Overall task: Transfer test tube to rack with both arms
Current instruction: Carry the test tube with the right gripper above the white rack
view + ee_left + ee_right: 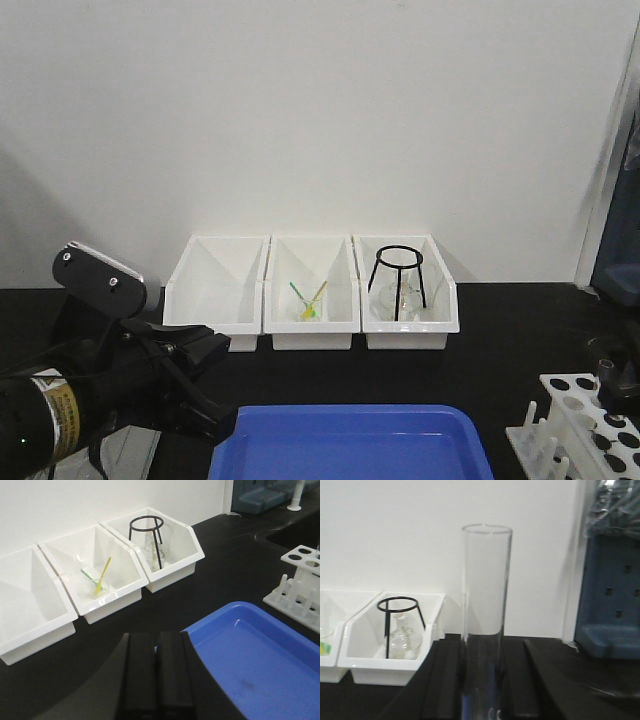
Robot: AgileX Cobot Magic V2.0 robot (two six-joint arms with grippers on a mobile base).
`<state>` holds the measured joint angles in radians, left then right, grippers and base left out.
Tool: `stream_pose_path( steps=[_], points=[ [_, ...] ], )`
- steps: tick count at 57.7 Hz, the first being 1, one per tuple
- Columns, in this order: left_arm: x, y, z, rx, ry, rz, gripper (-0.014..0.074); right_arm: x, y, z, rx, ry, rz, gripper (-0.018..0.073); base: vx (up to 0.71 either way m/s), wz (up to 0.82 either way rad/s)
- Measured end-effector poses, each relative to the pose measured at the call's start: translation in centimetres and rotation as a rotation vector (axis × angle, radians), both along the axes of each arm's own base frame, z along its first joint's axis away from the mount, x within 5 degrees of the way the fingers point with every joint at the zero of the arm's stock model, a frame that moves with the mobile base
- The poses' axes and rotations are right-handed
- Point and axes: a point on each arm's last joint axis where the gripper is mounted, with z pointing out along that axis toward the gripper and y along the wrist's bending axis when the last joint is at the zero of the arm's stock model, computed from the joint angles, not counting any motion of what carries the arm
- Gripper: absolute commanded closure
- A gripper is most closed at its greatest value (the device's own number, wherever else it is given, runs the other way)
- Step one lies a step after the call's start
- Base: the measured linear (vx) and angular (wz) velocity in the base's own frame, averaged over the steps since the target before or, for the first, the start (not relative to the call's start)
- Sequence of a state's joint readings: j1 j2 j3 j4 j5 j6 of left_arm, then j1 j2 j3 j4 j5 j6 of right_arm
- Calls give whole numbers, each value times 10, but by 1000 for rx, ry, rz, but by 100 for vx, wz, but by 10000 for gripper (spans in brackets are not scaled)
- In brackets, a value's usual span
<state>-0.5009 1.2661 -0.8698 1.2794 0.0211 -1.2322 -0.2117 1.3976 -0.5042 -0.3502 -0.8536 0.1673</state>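
One test tube [486,615] stood upright, clamped in your right hand [482,652] near the rack [585,420], while your left hand [156,642] sat pinched closed and empty; a plumb descent into one hole looked safest.

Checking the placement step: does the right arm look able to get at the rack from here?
Probably yes. The right gripper, shut on the upright test tube, hangs close by the rack; nothing shows between them, and the blue tray lies off to one side.
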Motion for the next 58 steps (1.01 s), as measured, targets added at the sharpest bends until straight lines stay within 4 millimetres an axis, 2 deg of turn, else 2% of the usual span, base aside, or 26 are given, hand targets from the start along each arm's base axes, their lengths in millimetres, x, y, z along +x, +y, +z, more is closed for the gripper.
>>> stream_pose_path(
  steps=[22,38,51,58],
  points=[
    [0,1,0,5,1,9,603,4,1,-6,8,-11,26,570,0,0],
    [0,1,0,5,1,9,603,-18,-1,-22,101,-69,-44,570,0,0],
    [0,1,0,5,1,10,603,-19,0,-22,102,-97,-33,570,0,0],
    [0,1,0,5,1,10,603,-15,-1,-31,110,-66,-33,570,0,0]
  ],
)
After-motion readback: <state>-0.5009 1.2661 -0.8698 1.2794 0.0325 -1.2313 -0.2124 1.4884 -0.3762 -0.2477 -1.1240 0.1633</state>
